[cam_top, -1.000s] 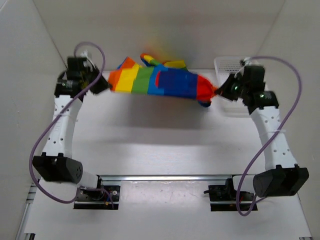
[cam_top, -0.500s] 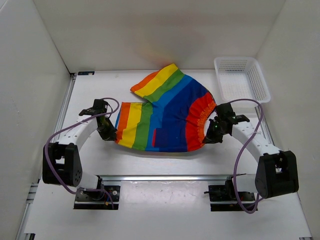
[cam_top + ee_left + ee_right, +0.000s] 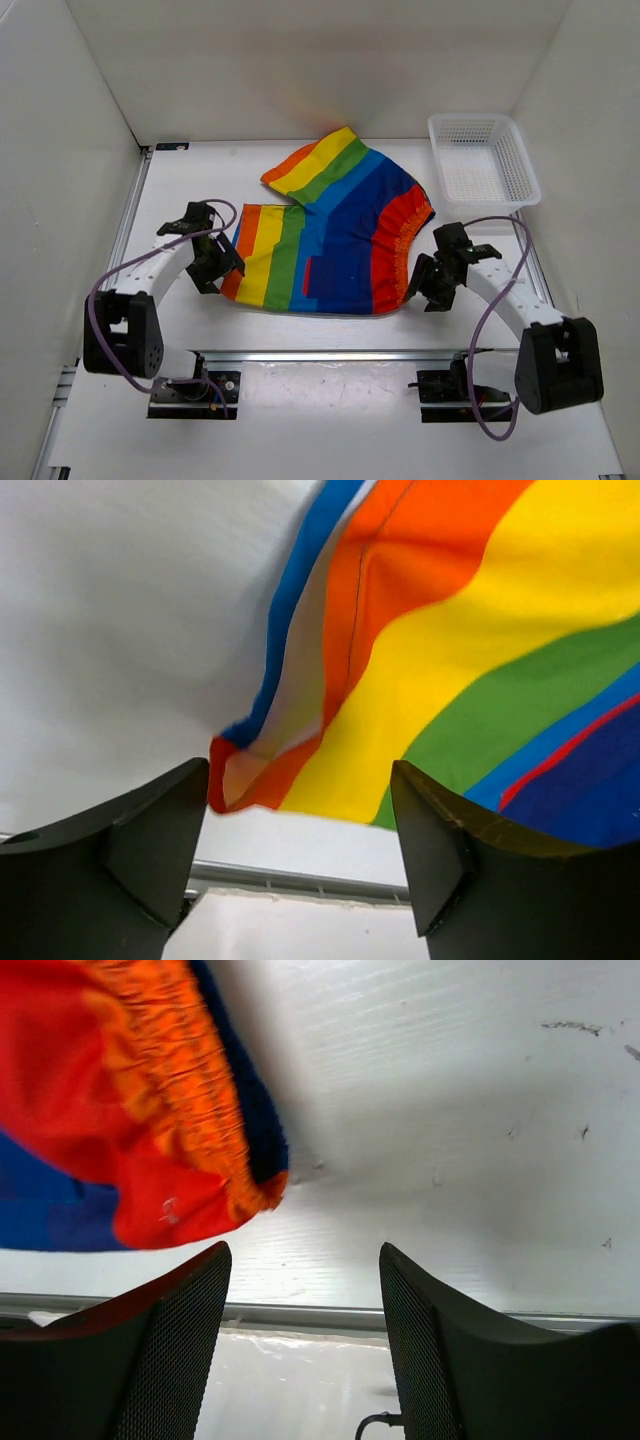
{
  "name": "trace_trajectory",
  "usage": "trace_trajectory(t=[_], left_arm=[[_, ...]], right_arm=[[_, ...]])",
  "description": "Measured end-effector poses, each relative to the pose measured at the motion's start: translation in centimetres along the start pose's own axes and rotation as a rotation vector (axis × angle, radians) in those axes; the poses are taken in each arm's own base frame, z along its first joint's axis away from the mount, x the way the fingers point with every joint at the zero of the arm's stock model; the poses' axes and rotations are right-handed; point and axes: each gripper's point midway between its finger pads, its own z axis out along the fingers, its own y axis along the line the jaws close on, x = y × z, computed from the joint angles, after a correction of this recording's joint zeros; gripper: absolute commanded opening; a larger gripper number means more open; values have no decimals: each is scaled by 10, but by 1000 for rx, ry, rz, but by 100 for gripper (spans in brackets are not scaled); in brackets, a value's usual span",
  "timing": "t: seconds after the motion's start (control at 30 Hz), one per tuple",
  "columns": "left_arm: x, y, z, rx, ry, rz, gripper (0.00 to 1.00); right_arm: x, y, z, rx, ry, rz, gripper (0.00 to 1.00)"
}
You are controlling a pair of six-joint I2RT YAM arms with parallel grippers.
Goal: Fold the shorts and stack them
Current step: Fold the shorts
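Note:
The rainbow-striped shorts [image 3: 330, 240] lie spread flat on the white table, waistband to the right and legs to the left. My left gripper [image 3: 226, 270] stands open just off the near-left leg corner; in the left wrist view the hem corner of the shorts [image 3: 450, 630] lies beyond the tips of that gripper [image 3: 298, 810], with nothing between the fingers. My right gripper [image 3: 421, 284] is open beside the near end of the gathered waistband. In the right wrist view the orange-red edge of the shorts [image 3: 130, 1130] lies ahead and to the left of that gripper [image 3: 302, 1285], which is empty.
A white mesh basket [image 3: 484, 160] stands at the back right of the table. White walls close in the left, back and right sides. A metal rail [image 3: 340, 355] runs along the near edge between the arm bases.
The shorts came down from being held stretched in the air and now lie on the table. Both grippers have opened, let go of the fabric, and drawn back slightly toward the near edge.

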Motion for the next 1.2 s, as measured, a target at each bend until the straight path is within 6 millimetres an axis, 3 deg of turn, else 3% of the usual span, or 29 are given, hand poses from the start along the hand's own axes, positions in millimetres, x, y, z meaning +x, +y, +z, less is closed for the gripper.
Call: trace_trajectory(t=[0.13, 0.23, 0.6, 0.73, 0.87, 0.9, 0.97, 1.07, 1.2], left_arm=[[12, 3, -12, 28, -11, -28, 81], [25, 10, -13, 26, 3, -69, 85], [50, 26, 19, -67, 114, -138, 83], [51, 28, 30, -86, 122, -163, 72], [44, 24, 38, -117, 128, -172, 43], [41, 21, 39, -117, 121, -172, 25], [33, 16, 42, -115, 106, -171, 10], [26, 8, 44, -108, 95, -155, 10], [18, 1, 39, -95, 84, -143, 10]], right_arm=[[-5, 7, -17, -51, -81, 15, 67], [-7, 12, -22, -87, -120, 23, 69], [-2, 18, 9, -130, -56, 63, 62], [-4, 19, 15, -144, -64, 72, 54], [-4, 20, 23, -147, -59, 82, 48], [-4, 20, 25, -148, -59, 84, 46], [-4, 20, 28, -153, -62, 87, 32], [-5, 21, 32, -160, -68, 110, 2], [-9, 21, 30, -150, -79, 122, 0]])
